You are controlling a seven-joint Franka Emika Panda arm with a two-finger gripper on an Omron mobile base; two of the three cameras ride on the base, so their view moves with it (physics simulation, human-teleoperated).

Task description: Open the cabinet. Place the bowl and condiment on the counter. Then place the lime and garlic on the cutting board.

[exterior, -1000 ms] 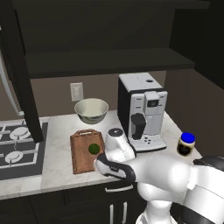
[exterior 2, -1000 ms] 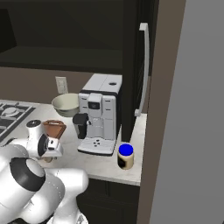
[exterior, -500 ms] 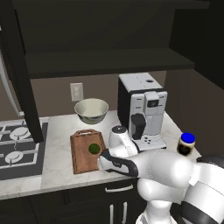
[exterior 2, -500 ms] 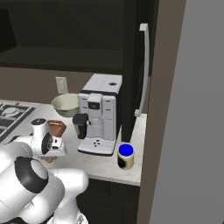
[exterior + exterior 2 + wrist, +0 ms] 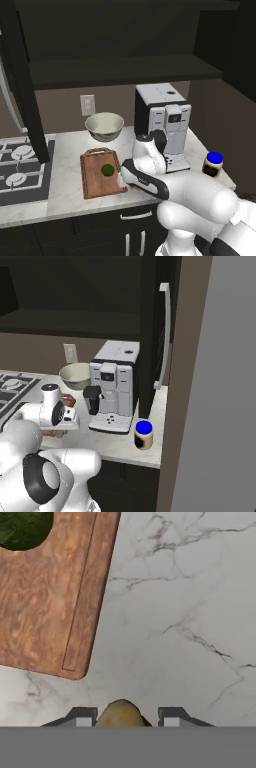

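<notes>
In the hand view my gripper (image 5: 120, 718) points down at the marbled counter (image 5: 175, 612), just beside the cutting board's (image 5: 45, 602) corner. A beige garlic (image 5: 120, 714) sits between its two fingertips, and the jaws are shut on it. The lime (image 5: 22, 527) lies on the board, also seen as a green ball (image 5: 107, 170) on the reddish-brown board (image 5: 97, 185). The cream bowl (image 5: 104, 126) stands on the counter behind the board. The blue-lidded condiment (image 5: 213, 165) jar stands at the counter's right end. The dark cabinet door (image 5: 164, 336) hangs open.
A white coffee machine (image 5: 162, 125) stands right of the bowl, close behind my wrist. A gas stove (image 5: 20, 170) takes the left end of the counter. The other open cabinet door (image 5: 25, 90) juts out above the stove's edge.
The jaws have closed from wide open onto the garlic. My wrist has shifted a little to the right and up.
</notes>
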